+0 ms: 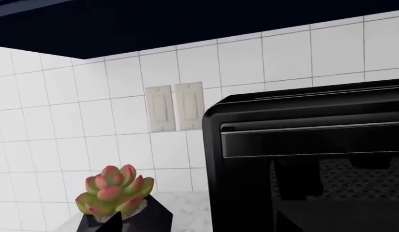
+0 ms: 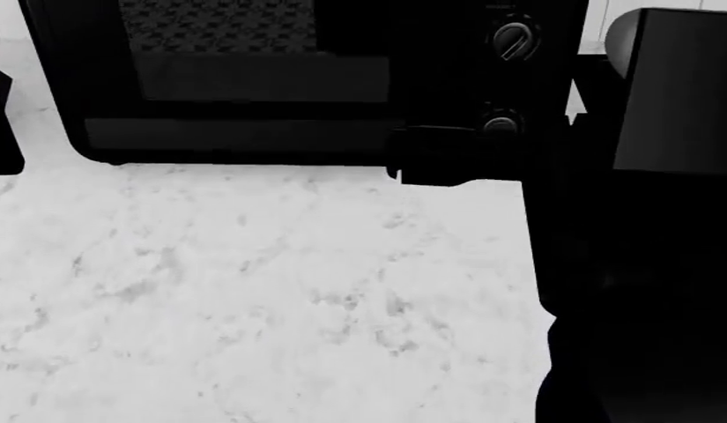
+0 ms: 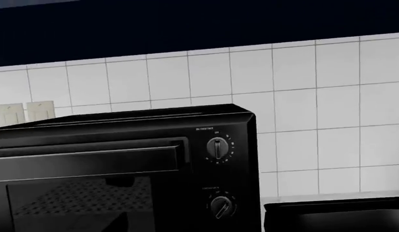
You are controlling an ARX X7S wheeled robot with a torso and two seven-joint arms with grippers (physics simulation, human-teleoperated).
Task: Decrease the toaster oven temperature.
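The toaster oven (image 2: pixel 269 79) is a wide black box with a dark glass door, standing at the back of the marble counter. Its upper knob (image 2: pixel 513 40) and lower knob (image 2: pixel 500 123) sit on its right panel. My right gripper (image 2: pixel 457 157) is a dark shape just in front of the oven's lower right corner, below the lower knob; its jaws merge with the black oven. The right wrist view shows the oven (image 3: pixel 122 164) with both knobs (image 3: pixel 217 148) (image 3: pixel 222 206). The left wrist view shows the oven's left end (image 1: pixel 302 159); the left gripper's jaws barely show.
A green and pink succulent (image 1: pixel 115 191) in a black pot stands left of the oven, below two wall switches (image 1: pixel 174 107). Another black appliance (image 3: pixel 334 217) stands right of the oven. The white marble counter (image 2: pixel 257 291) spreads in front. The wall is white tile.
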